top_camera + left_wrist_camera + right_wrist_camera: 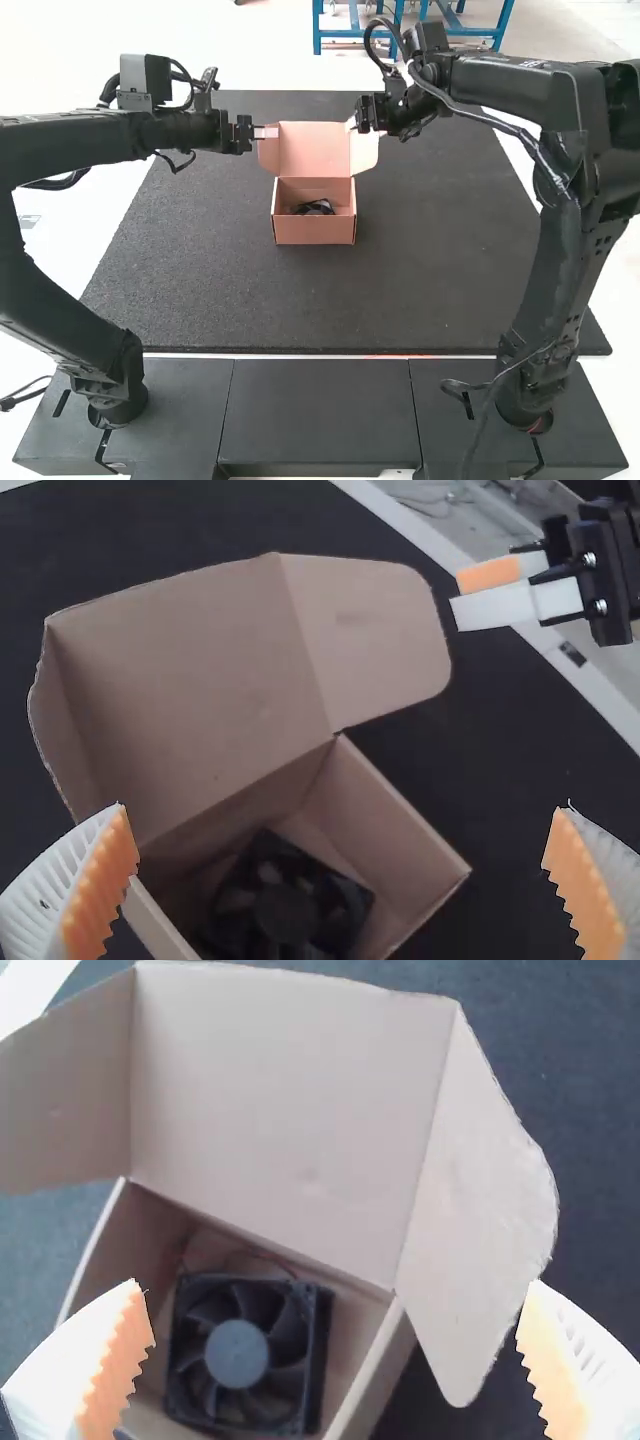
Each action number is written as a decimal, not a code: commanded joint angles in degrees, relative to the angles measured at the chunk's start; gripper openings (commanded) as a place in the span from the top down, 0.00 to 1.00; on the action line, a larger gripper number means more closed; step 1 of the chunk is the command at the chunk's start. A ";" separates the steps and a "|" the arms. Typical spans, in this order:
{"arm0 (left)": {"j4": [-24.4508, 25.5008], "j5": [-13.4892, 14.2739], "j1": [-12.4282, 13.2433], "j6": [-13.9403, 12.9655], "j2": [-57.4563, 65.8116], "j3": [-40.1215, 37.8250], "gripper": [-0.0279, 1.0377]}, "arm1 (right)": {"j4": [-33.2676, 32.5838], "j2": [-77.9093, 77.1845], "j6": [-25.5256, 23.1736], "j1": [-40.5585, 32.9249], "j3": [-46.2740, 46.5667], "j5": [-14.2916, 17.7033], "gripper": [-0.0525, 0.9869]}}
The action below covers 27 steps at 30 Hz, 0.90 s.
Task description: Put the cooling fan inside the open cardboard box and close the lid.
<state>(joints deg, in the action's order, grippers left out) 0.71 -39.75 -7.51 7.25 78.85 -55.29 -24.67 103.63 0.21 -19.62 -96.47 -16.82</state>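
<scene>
The fan (245, 1350) sits in the box (313, 228); closing remains. The left gripper (260, 131) and right gripper (354, 120), both wide, flank the upright lid (318, 150), which needs folding down.

Bright, even light seems to come from overhead; the black mat (200, 250) soaks it up while the pale surface (75, 215) around it glares almost white. Shadows are soft, and the cardboard box (314, 226) throws barely any. Its inside sits in shade, so from above the cooling fan (318, 208) is just a dark patch. In the right wrist view the raised lid (270, 1130) is evenly lit and the fan's hub catches a pale sheen
</scene>
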 commanded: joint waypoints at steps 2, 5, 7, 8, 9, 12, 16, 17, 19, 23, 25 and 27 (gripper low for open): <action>-3.52 0.64 2.67 -0.83 0.52 0.00 0.08 | 2.43 -0.19 3.22 0.19 0.84 2.40 0.14; -4.58 0.55 3.55 -0.39 1.40 -0.17 0.08 | 3.84 -0.10 3.13 0.19 0.93 3.11 0.14; -5.28 0.55 3.73 -0.13 1.48 -0.17 0.08 | 4.36 0.08 3.04 0.19 1.02 3.20 0.14; -5.63 0.55 3.82 0.05 1.48 -0.08 0.08 | 4.63 0.16 3.04 0.10 1.02 3.46 0.14; -5.90 0.46 3.90 0.14 1.48 -0.08 0.08 | 5.24 0.34 3.13 0.10 1.02 3.46 0.14; -6.34 0.37 3.90 0.14 1.48 -0.08 0.08 | 5.86 1.04 3.13 0.19 1.10 3.64 0.14; -6.60 0.20 4.26 0.05 1.57 -0.17 0.08 | 6.82 2.10 4.45 0.54 1.72 4.60 0.14; -6.95 0.02 4.43 0.05 1.57 -0.26 0.08 | 7.35 2.27 4.45 0.81 2.07 4.69 0.14; -7.21 -0.33 4.87 0.05 1.57 -0.26 0.08 | 8.14 2.63 4.45 1.42 2.51 4.69 0.14; -7.48 -0.51 5.05 0.05 1.57 -0.35 0.08 | 9.81 3.42 4.45 1.77 2.77 4.69 0.14; -7.48 -0.77 5.05 0.14 1.57 -0.44 0.08 | 10.34 3.77 4.45 1.86 2.77 4.69 0.14; -7.57 -0.77 5.05 0.14 1.57 -0.35 0.08 | 10.87 3.94 4.45 1.86 2.77 4.69 0.14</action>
<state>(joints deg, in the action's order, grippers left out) -6.24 -39.33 -2.85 7.33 80.73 -55.11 -14.59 107.63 4.14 -18.48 -93.25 -12.49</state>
